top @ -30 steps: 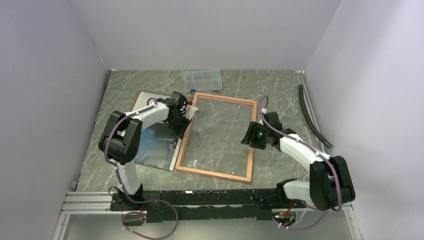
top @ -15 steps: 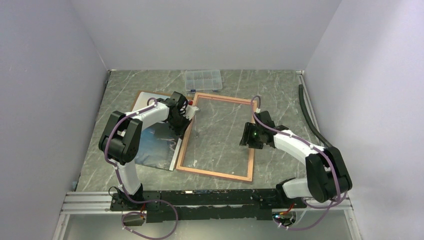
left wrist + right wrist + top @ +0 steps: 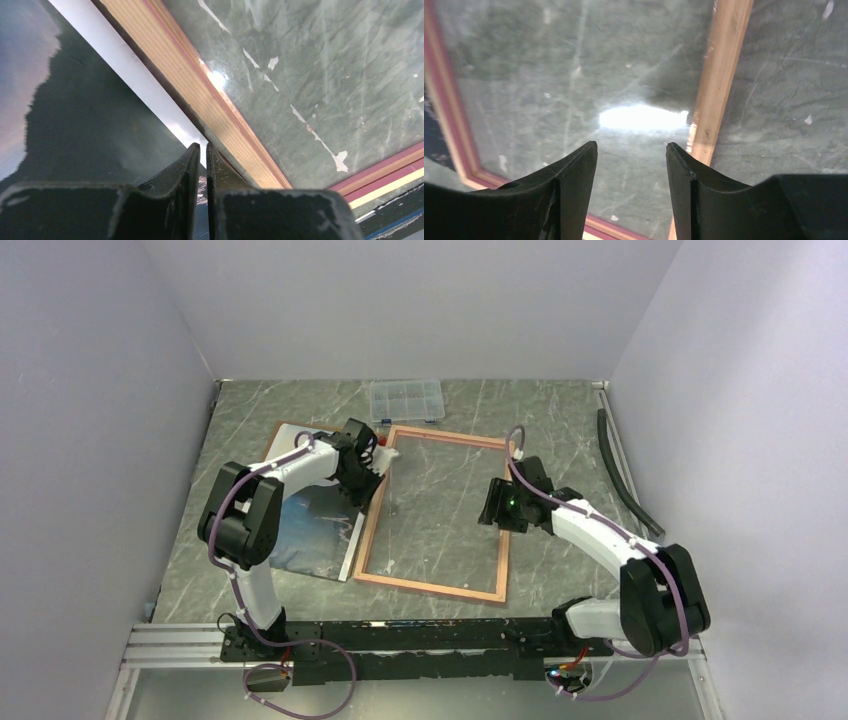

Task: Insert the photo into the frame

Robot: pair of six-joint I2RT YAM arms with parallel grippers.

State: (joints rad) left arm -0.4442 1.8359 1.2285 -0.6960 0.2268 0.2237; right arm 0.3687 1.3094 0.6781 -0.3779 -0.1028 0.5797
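Over the last second the left gripper point(image 3: 367, 468) has hardly moved. It stays at the far part of the frame's left rail, where the photo's edge meets the wood. The frame point(image 3: 430, 588) has shifted slightly on the table point(image 3: 560, 420), and its near right corner now sits a touch further right. The right gripper point(image 3: 496, 506) has moved a little away from its base along the frame's right rail.

The photo point(image 3: 310, 525) lies flat just left of the frame, partly under the left arm. It is glossy, with dark mountains, pale sky and a white border that runs against the rail. The left gripper's fingers point(image 3: 187, 165) are almost together, with only a thin slit between them. They point down at that border, but the wrist view is too close to show whether they pinch it.

The frame lies flat with its wood-brown side up and a pink line along its inner edge. The marbled table shows through its clear pane point(image 3: 440, 510). The right gripper hangs over the pane beside the right rail, its jaws about half apart and holding nothing.
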